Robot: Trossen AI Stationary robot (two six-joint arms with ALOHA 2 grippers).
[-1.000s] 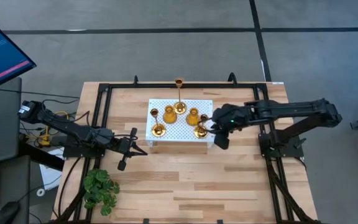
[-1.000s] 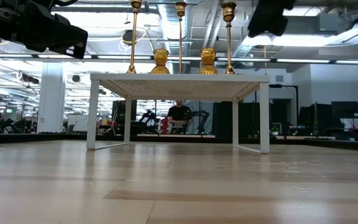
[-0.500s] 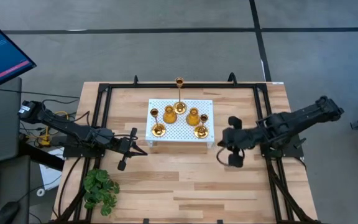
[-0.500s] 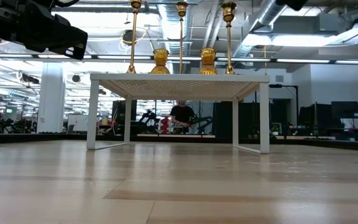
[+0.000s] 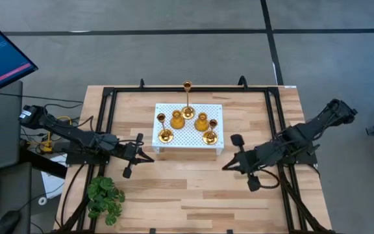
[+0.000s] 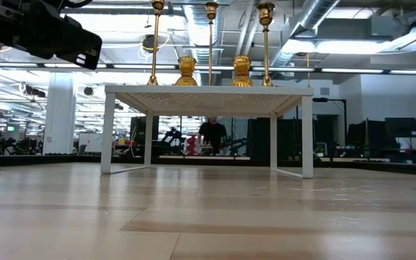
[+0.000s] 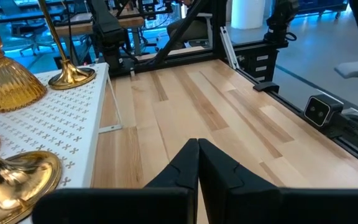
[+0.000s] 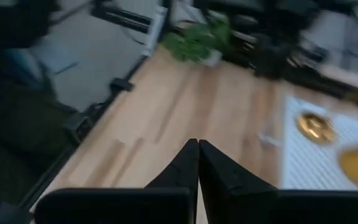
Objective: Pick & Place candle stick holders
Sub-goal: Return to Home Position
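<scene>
Five shiny gold candle stick holders stand by their round bases on the white perforated board [image 5: 188, 127]: a tall thin-stemmed one [image 5: 187, 99] at the far edge, two squat ones [image 5: 177, 119] [image 5: 202, 121] in the middle, and two more [image 5: 164, 133] [image 5: 210, 135] near the front corners. In the low view they stand on the board's top [image 6: 209, 89]. My left gripper [image 5: 150, 158] is shut and empty, just off the board's near left corner. My right gripper [image 5: 226, 166] is shut and empty over bare table, off the board's near right corner.
A green leafy plant [image 5: 104, 198] stands at the table's near left corner. Black frame rails [image 5: 109, 107] run along the table's left, right and far sides. Bare wood [image 5: 187, 195] lies between the board and the near edge. A person [image 6: 209, 133] shows far behind the table.
My right gripper has drawn back from the holder at the board's near right corner, toward the table's right and near edges, and has left the low view. That holder stays upright on the board.
</scene>
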